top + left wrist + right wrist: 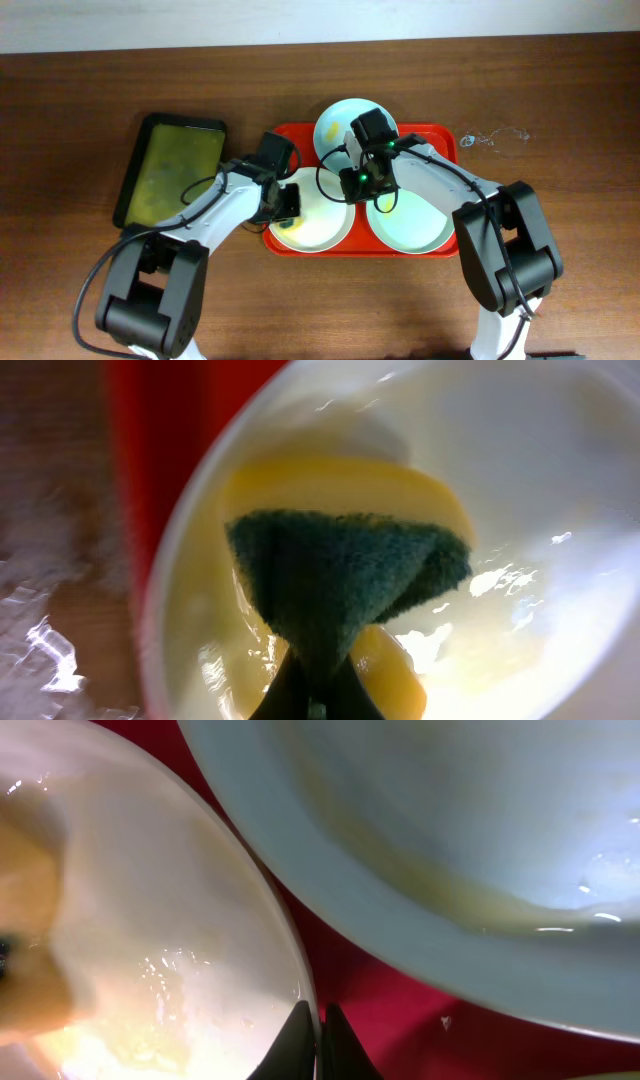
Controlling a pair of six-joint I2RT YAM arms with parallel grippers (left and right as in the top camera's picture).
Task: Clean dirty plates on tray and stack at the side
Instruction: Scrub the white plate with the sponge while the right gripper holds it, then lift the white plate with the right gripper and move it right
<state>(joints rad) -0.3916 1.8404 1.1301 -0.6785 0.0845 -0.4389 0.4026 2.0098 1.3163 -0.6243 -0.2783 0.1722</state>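
Observation:
The red tray (pixel 440 135) holds three plates. The white plate (pixel 320 228) lies at its front left, a mint plate (pixel 415 228) at its front right, and another mint plate (pixel 338 118) at the back. My left gripper (pixel 290 205) is shut on a green and yellow sponge (pixel 345 575) that presses on the white plate (pixel 560 480). My right gripper (pixel 318 1030) is shut on the right rim of the white plate (pixel 170 920), next to the mint plate (pixel 450 840) and the red tray floor (pixel 400 1010).
A dark olive-green tray (pixel 170 165) lies on the wooden table (pixel 580 120) left of the red tray. A crumpled bit of clear plastic (pixel 495 137) lies to the right of the red tray.

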